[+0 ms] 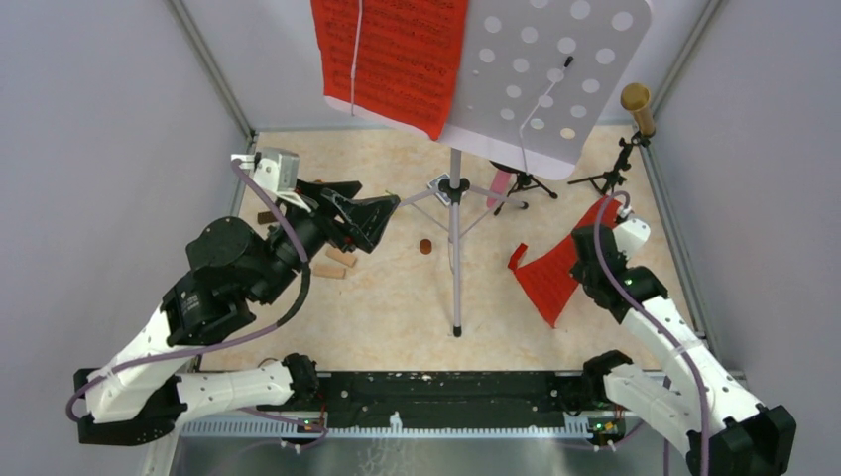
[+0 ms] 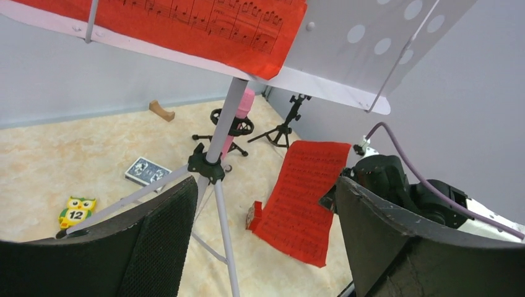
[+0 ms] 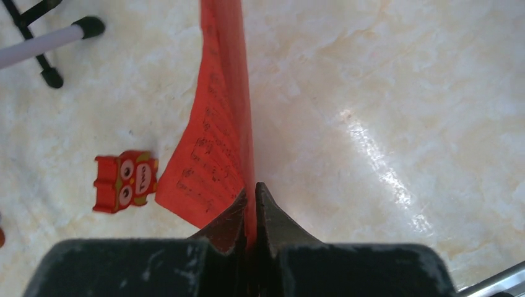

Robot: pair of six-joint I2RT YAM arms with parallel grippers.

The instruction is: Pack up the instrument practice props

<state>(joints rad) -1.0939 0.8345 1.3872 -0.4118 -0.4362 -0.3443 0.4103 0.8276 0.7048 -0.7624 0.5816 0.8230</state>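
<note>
Top cam: high, near edge, looks down. L wrist: across table [image 2: 62, 154]. R wrist: close, downward. Shared: red page [image 1: 550, 273].

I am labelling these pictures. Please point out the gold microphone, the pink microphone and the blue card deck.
gold microphone [image 1: 636, 99]: top external view, on its head.
pink microphone [image 2: 247, 102]: left wrist view, on its upper body.
blue card deck [image 2: 147, 171]: left wrist view, on its top face.

Left gripper [image 2: 266, 189] raised, jaws wide; right gripper [image 3: 251, 189] low, seemingly angled down, pinching red page [image 3: 213, 142].
</note>
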